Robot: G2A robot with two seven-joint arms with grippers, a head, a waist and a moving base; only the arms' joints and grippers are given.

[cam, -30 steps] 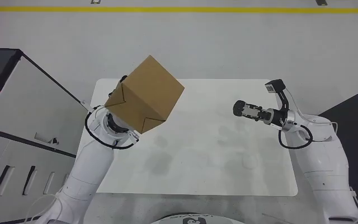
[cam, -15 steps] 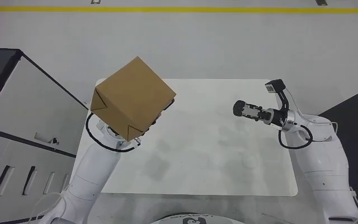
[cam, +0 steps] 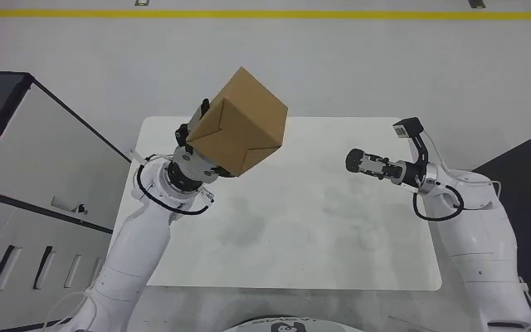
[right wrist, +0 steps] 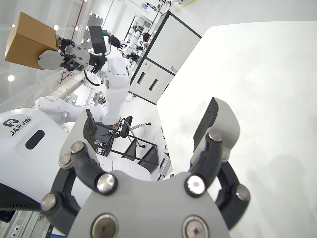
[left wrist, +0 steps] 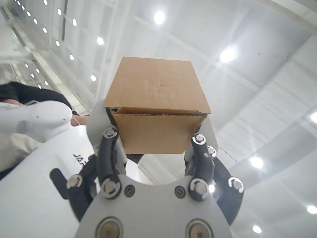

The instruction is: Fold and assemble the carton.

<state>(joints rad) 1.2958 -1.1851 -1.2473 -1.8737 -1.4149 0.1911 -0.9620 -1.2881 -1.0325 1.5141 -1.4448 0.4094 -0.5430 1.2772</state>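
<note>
A brown cardboard carton (cam: 241, 120), folded into a closed cube, is held high above the left part of the white table (cam: 332, 249). My left gripper (left wrist: 154, 139) is shut on the carton (left wrist: 156, 115), one finger on each side of its lower face, and the wrist points up toward the ceiling. The right wrist view shows the carton (right wrist: 28, 42) off in the distance, clamped by the left gripper (right wrist: 50, 59). My right gripper (cam: 355, 161) hangs over the right side of the table, open and holding nothing (right wrist: 151, 122).
A grey cabinet (cam: 41, 158) with a dark frame stands just left of the table. A yellow floor line (cam: 265, 14) runs behind the table. The table surface carries no other objects.
The left arm has swung the carton left, then back right and farther from me, turning it as it went. The right arm has stayed where it was.
</note>
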